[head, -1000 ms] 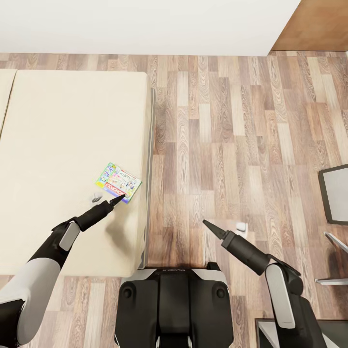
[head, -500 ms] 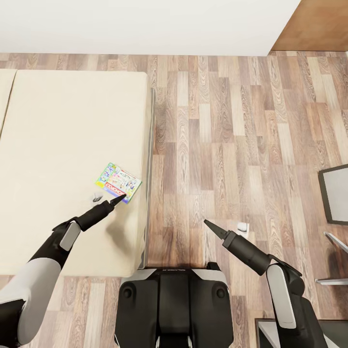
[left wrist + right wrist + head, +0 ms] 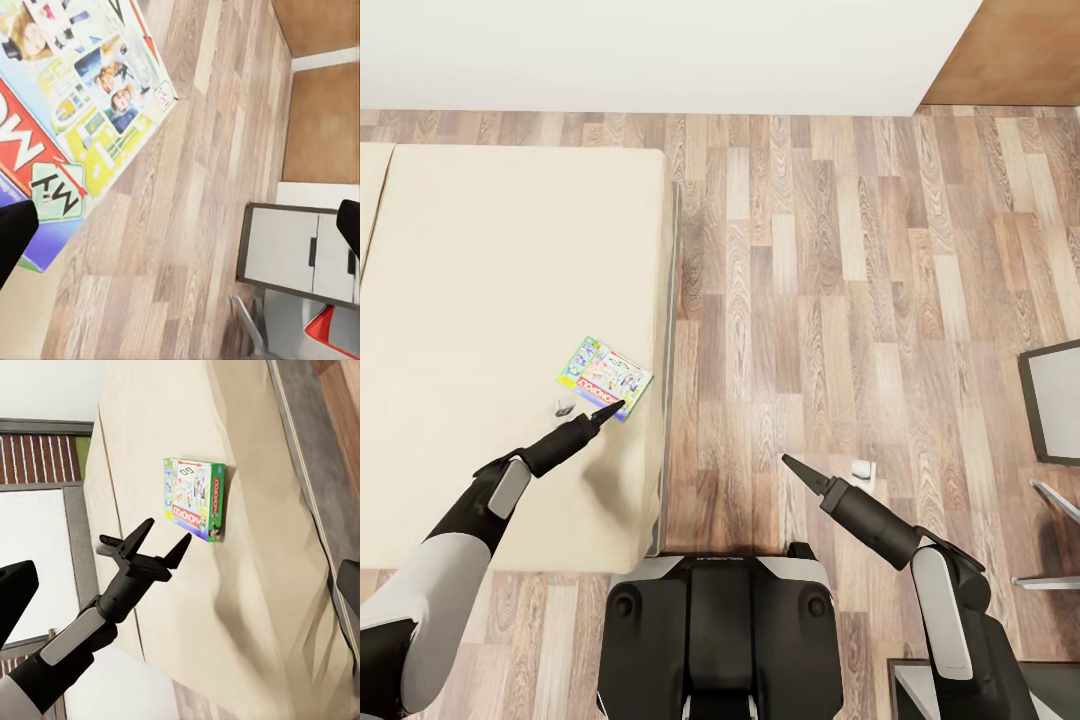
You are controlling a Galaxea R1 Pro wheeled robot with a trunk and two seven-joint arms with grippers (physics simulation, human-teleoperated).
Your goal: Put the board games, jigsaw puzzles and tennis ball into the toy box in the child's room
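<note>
Cream-beige cover lay smooth on the bed [image 3: 480, 300], and on it, near the edge by the wood-plank floor [image 3: 810, 300], we saw one board game [image 3: 605, 377] lying flat, its cover printed white, red and yellow with big letters. Our left gripper [image 3: 160, 542] stood with its fingers spread apart, tips just beside the box's near edge, holding nothing. Our right gripper [image 3: 788, 463] hung over the floor; we could not tell how wide it stood.
</note>
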